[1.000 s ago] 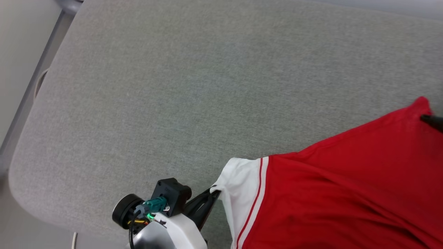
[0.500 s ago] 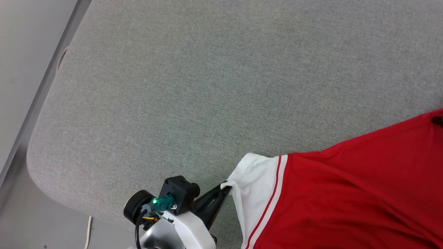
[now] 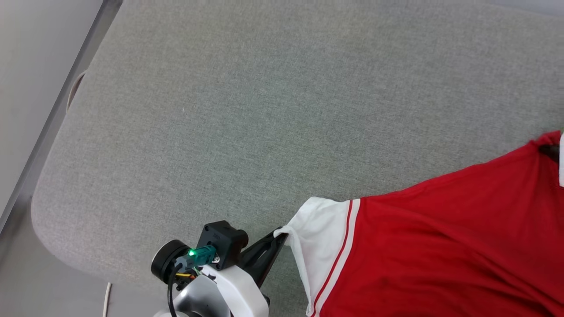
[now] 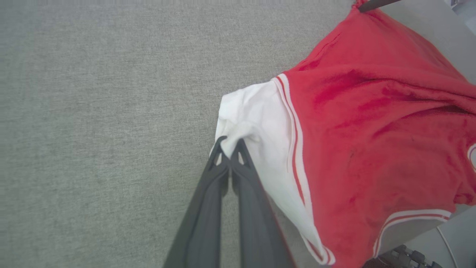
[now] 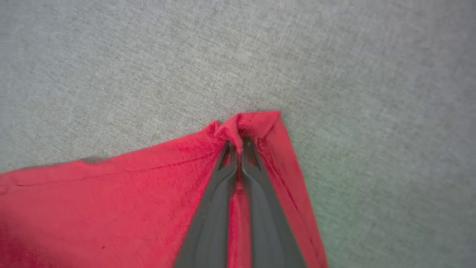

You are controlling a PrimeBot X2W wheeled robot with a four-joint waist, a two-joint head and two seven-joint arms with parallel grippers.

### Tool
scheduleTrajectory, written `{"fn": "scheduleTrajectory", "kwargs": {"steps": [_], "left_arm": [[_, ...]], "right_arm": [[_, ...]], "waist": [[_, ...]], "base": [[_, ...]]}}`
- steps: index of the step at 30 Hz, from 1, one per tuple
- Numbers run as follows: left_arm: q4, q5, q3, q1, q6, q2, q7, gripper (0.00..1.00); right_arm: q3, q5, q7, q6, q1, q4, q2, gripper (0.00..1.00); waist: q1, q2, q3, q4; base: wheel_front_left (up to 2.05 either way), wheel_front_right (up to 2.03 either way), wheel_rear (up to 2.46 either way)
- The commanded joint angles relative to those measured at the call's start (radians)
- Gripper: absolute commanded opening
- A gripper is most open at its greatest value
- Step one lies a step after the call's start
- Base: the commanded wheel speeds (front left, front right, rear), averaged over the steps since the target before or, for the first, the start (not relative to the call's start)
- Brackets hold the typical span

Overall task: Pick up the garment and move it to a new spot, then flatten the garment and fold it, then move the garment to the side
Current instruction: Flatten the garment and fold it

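On the pad (image 3: 264, 110), left tool (image 4: 230, 143) clamps the garment's (image 3: 440, 246) white sleeve (image 4: 256, 119), right tool (image 5: 238, 143) its red corner (image 5: 256, 121).

Grey fabric-covered tabletop (image 3: 264, 110) with rounded corner above grey floor (image 3: 35, 290).

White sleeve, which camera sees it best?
The left wrist view: the white sleeve shows large, pinched by the left gripper. The head view shows it smaller; the right wrist view shows a red corner of the garment.

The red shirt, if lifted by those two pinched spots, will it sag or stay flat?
Likely floppy: the garment bunches where the left gripper and right gripper pinch it. Probably sags between them, given its loose folds.
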Motion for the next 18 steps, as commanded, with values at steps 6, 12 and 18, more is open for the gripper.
{"fn": "scheduleTrajectory", "kwargs": {"steps": [6,12,18], "left_arm": [[-0.007,-0.002,0.018,-0.001,0.014,0.020,-0.007,0.00],[-0.021,0.002,0.027,-0.011,0.016,0.025,-0.021,0.00],[-0.034,0.038,0.068,-0.053,0.037,0.050,-0.040,0.00]], "right_arm": [[-0.009,0.022,-0.173,-0.001,-0.033,0.053,0.010,0.00],[-0.018,0.061,-0.294,-0.001,-0.041,0.075,0.000,0.00],[0.009,0.099,-0.349,-0.001,-0.057,0.024,-0.027,0.00]], "waist": [[0.0000,0.0000,-0.100,-0.055],[0.0000,0.0000,-0.183,-0.100],[0.0000,0.0000,-0.249,-0.152]], "base": [[0.00,0.00,0.00],[0.00,0.00,0.00],[0.00,0.00,0.00]]}}
